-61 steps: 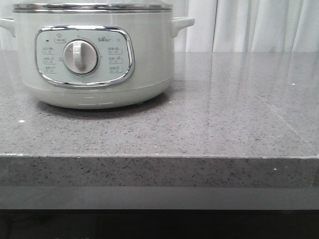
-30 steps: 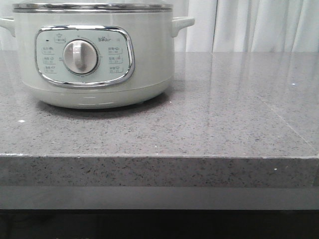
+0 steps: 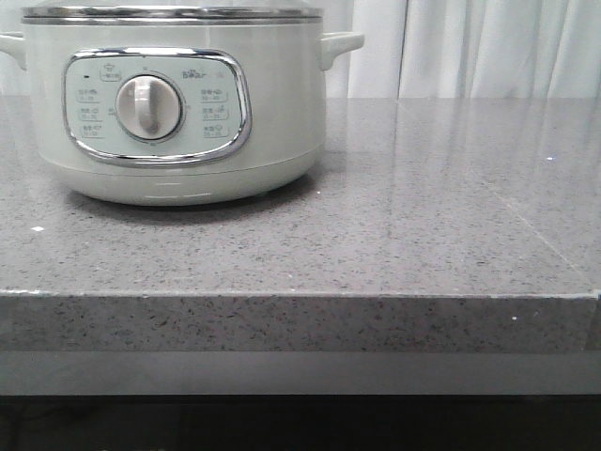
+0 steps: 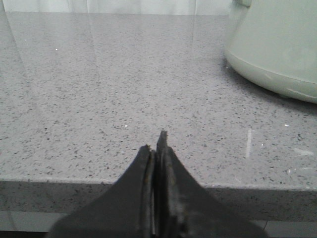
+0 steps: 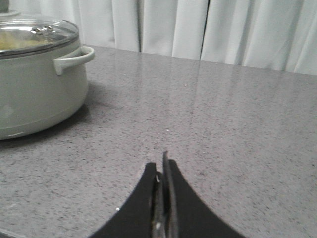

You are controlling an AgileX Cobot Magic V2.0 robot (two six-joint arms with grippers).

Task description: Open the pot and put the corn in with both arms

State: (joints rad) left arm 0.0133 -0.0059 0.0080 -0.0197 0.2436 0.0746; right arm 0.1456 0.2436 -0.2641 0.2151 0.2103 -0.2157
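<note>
Currently pot (image 3: 174, 103) sits on the left part of grey speckled counter (image 3: 423, 235), control panel (image 3: 155, 105) with dial (image 3: 147, 106) facing front, glass lid (image 5: 34, 34) on top. Yellowish blur under the lid, cannot tell what. Left gripper (image 4: 157, 148) pinched closed with nothing in it, at the counter's near edge, pot off to one side. Right gripper (image 5: 161, 171) also closed and empty, low over the counter, well apart from pot. White curtain (image 3: 488, 47) behind
</note>
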